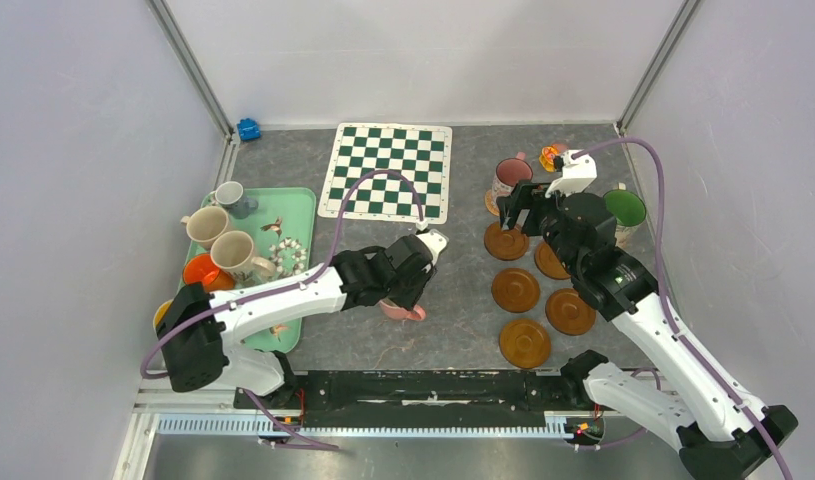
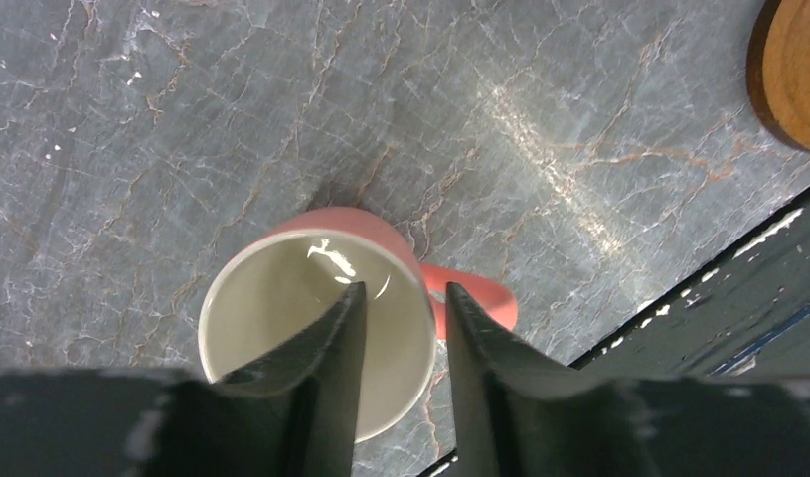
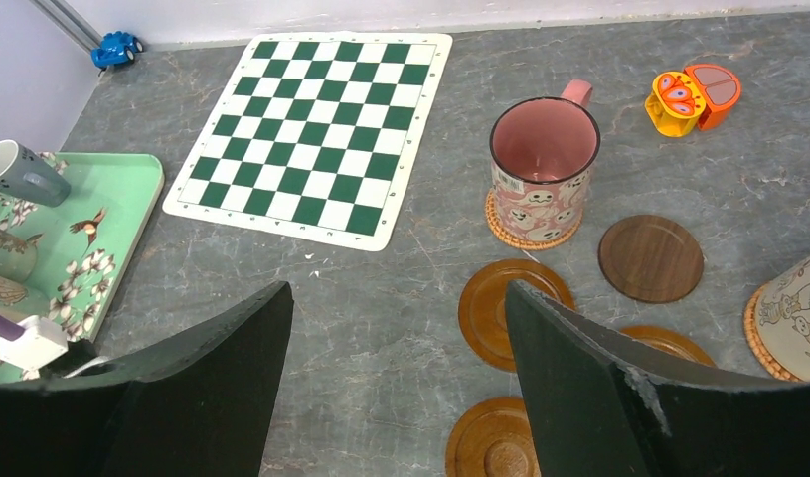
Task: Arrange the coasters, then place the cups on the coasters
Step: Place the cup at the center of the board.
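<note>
The left fingers (image 2: 353,328) stand partly apart astride the rim of the pink cup (image 2: 281,318). One finger is inside the cup and the other outside by the handle, and they are not clamped on the wall, so the cup is released. It stands upright on the bare table (image 2: 182,119), off any coaster. The right fingers (image 3: 550,338) are spread wide, hold nothing, and hang above the brown coasters (image 3: 651,258).

Only the left wrist view shows the rim between the fingers; from above, the arm covers most of that cup. The right wrist view shows a patterned mug (image 3: 543,169) on a woven coaster (image 3: 504,235). The top view adds several mugs (image 1: 207,226) on the green tray (image 1: 301,205).
</note>
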Controlling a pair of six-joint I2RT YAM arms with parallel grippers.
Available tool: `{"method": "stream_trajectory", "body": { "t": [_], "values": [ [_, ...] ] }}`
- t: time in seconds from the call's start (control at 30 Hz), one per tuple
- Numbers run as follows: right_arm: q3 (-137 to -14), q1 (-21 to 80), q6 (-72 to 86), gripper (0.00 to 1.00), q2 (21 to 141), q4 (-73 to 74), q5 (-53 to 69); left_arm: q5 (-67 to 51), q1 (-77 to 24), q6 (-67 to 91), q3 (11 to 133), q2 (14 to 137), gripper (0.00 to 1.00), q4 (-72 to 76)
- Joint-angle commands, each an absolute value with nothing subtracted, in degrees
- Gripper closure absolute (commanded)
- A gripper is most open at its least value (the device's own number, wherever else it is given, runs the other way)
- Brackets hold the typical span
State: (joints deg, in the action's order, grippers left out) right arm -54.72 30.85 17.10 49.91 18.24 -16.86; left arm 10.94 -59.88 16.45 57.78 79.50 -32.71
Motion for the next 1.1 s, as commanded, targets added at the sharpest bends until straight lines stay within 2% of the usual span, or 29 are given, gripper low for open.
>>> {"method": "stream_trajectory", "body": {
  "t": [0.0,0.07,0.3,0.47,0.67,0.9,1.07],
  "values": [
    [-55.28,30.74,16.54,0.20,50.04,17.73,-16.32,12.95,-60.05,14.94,57.63,77.27,0.56,-29.21],
    [-55.28,30.74,16.76,0.20,50.35,18.03,-14.95,13.99,-59.96,15.11,58.60,76.23,0.53,-30.80],
    [-55.29,30.76,18.10,0.26,52.33,20.56,-6.33,22.81,-57.38,15.69,63.42,69.43,0.01,-37.06],
    [-54.62,30.86,17.41,0.36,55.08,21.39,2.34,24.09,-51.42,12.05,63.28,63.80,0.00,-39.19],
    [-54.38,35.31,16.98,0.47,60.27,21.80,5.49,28.01,-49.17,7.73,57.00,53.95,0.00,-38.61],
    [-55.69,46.72,20.56,0.51,69.21,21.58,0.59,32.78,-49.22,10.36,47.33,41.57,0.00,-38.79],
    [-58.85,53.88,21.68,0.52,77.09,20.55,-2.10,38.91,-49.27,9.25,47.01,37.46,0.00,-38.42]
  ]
}}
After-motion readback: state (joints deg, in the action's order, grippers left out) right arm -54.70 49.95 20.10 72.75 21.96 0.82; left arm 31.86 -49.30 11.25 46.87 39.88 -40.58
